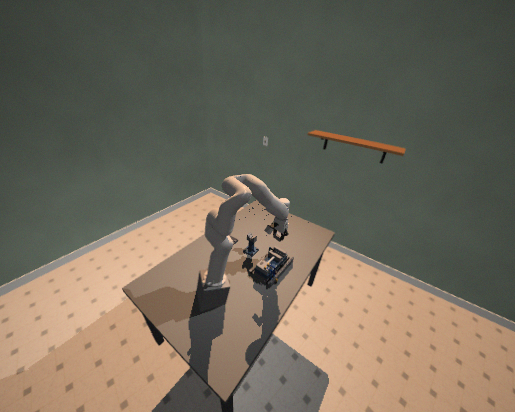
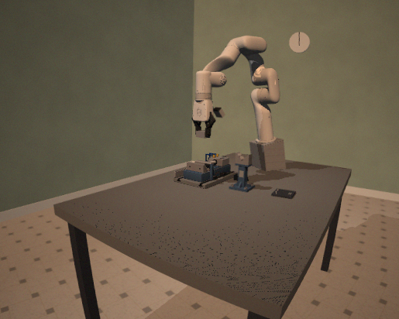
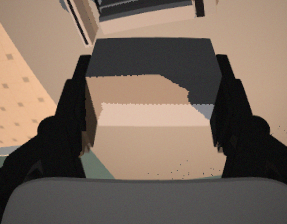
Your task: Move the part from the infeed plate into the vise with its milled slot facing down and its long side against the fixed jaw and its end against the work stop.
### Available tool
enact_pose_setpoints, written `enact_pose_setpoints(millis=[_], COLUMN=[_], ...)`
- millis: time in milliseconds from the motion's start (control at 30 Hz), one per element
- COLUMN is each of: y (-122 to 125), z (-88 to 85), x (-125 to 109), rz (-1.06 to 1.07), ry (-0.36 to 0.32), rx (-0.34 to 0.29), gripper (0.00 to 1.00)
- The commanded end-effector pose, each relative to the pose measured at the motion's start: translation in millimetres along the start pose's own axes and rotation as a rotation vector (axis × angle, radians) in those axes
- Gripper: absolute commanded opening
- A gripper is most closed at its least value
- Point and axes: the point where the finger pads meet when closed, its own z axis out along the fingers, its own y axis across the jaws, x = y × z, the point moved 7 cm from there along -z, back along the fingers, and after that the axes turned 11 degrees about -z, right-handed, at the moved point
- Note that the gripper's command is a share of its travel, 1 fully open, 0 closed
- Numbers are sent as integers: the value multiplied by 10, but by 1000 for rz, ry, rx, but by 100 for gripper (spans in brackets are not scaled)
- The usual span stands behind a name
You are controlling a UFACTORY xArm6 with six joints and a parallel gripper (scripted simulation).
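Observation:
My gripper (image 1: 281, 235) (image 2: 202, 132) (image 3: 153, 73) is shut on the part, a plain grey-beige block (image 2: 201, 134) (image 3: 139, 90), across its width. It holds the block high above the table, clear of the vise (image 1: 273, 265) (image 2: 192, 175) (image 3: 149, 22), which shows at the top edge of the wrist view. The milled slot cannot be made out. The V-block (image 1: 251, 241) (image 2: 242, 159) stands on a blue pedestal beside the vise and is empty. The dark infeed plate (image 2: 284, 193) lies flat on the table with no block on it.
Blue and yellow fittings (image 2: 212, 156) rise at the vise's far end in the exterior view. The robot's base block (image 1: 214, 295) (image 2: 270, 155) stands on the table (image 1: 272, 219) (image 2: 161, 217). The vise sits near one long table edge.

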Motion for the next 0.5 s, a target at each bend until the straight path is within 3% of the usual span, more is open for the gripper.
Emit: enact_pose_setpoints(millis=[0, 467], y=[-52, -204], z=[-18, -23], x=[-11, -7], rz=[-31, -125], ry=[-5, -6], rx=[0, 1], gripper=[0, 0])
